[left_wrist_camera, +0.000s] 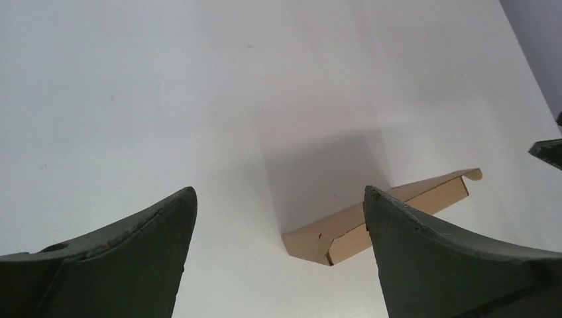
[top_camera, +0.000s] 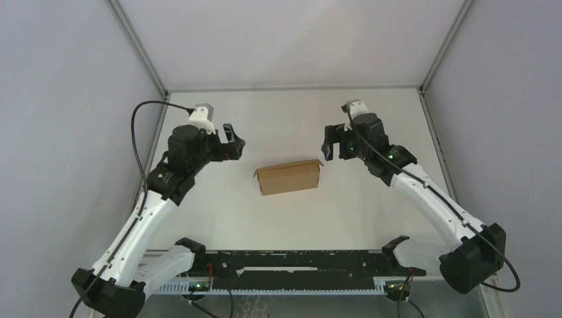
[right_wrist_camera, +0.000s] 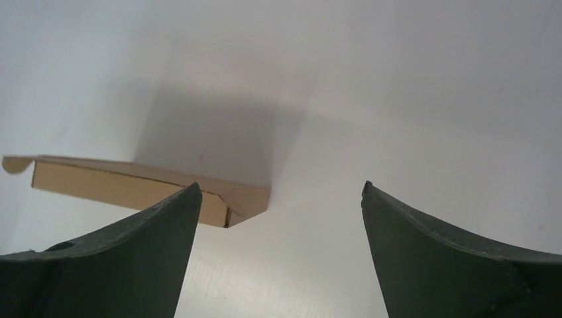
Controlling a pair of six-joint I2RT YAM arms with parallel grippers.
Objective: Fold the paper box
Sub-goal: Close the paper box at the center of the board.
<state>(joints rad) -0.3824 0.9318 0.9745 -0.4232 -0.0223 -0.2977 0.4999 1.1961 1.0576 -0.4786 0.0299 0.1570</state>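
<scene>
While both my claws hang with fingers spread wide and nothing between them, the flat brown cardboard mailer box [top_camera: 289,176] lies on the white table [top_camera: 219,212], its long axis running nine to three. From my left claw [top_camera: 233,147] it sits toward four o'clock. From my right claw [top_camera: 329,147] it sits toward seven, and nearer, I judge.

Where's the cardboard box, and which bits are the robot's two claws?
paper box [top_camera: 289,176], overhead view, middle of its brown top face.
left gripper [top_camera: 234,142], overhead view, gap between its open fingertips.
right gripper [top_camera: 327,144], overhead view, gap between its open fingertips.
</scene>
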